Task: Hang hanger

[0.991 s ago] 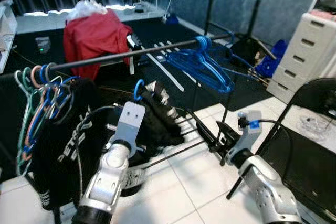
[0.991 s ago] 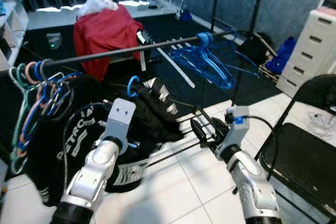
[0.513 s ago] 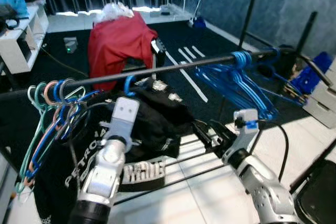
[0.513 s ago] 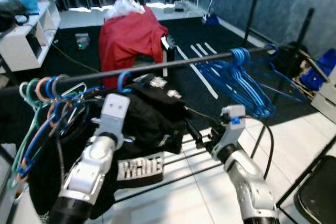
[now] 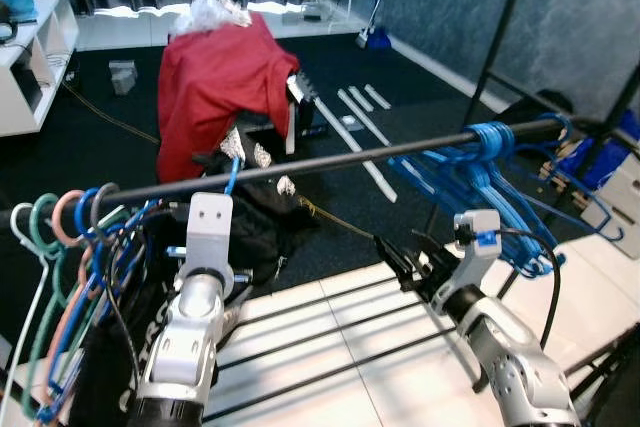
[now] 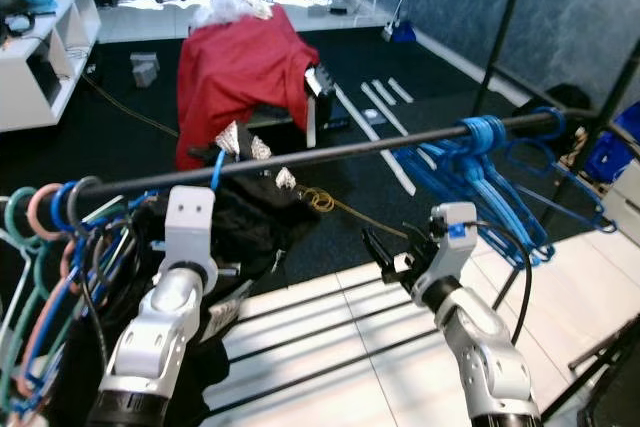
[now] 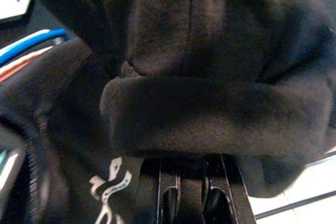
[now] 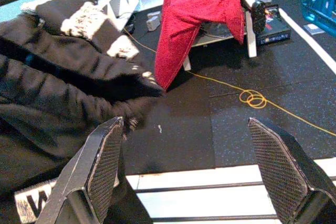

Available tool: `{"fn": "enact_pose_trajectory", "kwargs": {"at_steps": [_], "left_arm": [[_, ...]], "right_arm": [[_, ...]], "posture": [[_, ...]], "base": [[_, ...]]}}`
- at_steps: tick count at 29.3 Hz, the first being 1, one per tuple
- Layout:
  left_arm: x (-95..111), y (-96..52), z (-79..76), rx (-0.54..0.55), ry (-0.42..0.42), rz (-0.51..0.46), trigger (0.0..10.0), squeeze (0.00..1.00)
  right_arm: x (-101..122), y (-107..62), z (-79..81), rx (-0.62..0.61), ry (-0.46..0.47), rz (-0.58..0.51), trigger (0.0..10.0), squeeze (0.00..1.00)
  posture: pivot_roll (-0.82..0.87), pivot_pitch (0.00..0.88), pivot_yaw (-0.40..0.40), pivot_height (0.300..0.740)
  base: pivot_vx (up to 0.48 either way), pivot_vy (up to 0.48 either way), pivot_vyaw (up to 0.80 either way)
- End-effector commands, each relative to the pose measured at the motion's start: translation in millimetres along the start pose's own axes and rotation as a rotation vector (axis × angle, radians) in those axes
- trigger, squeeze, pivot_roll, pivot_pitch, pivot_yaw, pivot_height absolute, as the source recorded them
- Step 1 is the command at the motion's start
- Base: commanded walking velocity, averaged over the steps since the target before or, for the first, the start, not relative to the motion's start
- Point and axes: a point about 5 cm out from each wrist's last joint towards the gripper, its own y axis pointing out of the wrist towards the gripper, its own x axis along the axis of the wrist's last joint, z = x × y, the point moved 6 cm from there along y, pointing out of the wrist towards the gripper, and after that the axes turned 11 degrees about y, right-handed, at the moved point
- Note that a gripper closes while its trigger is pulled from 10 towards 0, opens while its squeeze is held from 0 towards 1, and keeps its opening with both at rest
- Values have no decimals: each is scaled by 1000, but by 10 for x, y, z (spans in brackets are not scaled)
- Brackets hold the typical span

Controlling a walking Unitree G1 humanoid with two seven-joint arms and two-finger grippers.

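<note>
A black rail [image 5: 340,159] runs across the rack in front of me. A blue hanger hook [image 5: 232,175] sits at the rail, seemingly over it, and carries a black garment [image 5: 250,232] with white lettering. Just below the rail, in front of the hook, my left gripper [image 7: 189,200] is up against the garment. Its fingers [image 7: 169,199] lie close together under a thick fold of black fabric [image 7: 215,114], shut on the hanger's garment. My right gripper [image 5: 400,262] hovers lower, right of the garment, with its two fingers [image 8: 105,161] wide open and nothing between them.
A bunch of blue hangers [image 5: 480,172] hangs at the rail's right end, and several coloured hangers [image 5: 70,237] at its left. A red cloth [image 5: 215,77] drapes over a seat behind the rack. A white shelf [image 5: 30,77] stands far left. The rack's lower bars [image 5: 330,332] cross white tiles.
The view has shifted as I moved. My left gripper has moved the hanger, bringing its blue hook to the rail. The right gripper stays open.
</note>
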Motion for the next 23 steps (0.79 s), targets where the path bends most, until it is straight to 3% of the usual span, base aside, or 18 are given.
{"fn": "enact_pose_trajectory", "kwargs": {"at_steps": [1, 5, 7, 11, 12, 16, 20, 21, 23], "left_arm": [[-108, -32, 103, 44, -20, 47, 10000, 0], [-206, -94, 258, 97, -28, 87, 10000, 0], [-290, -147, 414, 143, -29, 115, 10000, 0], [-372, -187, 440, 128, -29, 144, 10000, 0], [-409, -205, 394, 92, -38, 157, 10000, 1000], [-477, -294, 219, -31, -21, 200, 10000, 1000], [-539, -388, 221, -51, 12, 226, 10000, 1000], [-578, -457, 253, -53, 34, 234, 10000, 59], [-647, -576, 330, -45, 63, 247, 10000, 0]], "right_arm": [[-35, -25, -40, -17, 9, 16, 10000, 0], [-39, -24, -42, -19, 12, 19, 10000, 0], [-42, -22, -42, -20, 15, 21, 10000, 0], [-46, -17, -45, -21, 18, 24, 10000, 0], [-48, -13, -47, -21, 18, 27, 10000, 0], [-49, -12, -50, -24, 18, 29, 10000, 0], [-47, -17, -56, -26, 20, 28, 10000, 0], [-46, -18, -59, -27, 21, 28, 10000, 0], [-45, -20, -62, -27, 24, 30, 10000, 0]], "posture": [[-32, 38, -29, 740], [-29, 43, -27, 740], [-20, 51, -26, 740], [-12, 53, -30, 740], [-12, 53, -30, 740], [-13, 57, -25, 740], [-12, 61, -22, 740], [-11, 63, -22, 740], [-8, 66, -24, 740]], "base": [[0, 0, 0], [0, 0, 0], [0, 0, 0], [0, 0, 0], [0, 0, 0], [0, 0, 0], [0, 0, 0], [0, 0, 0], [0, 0, 0]]}}
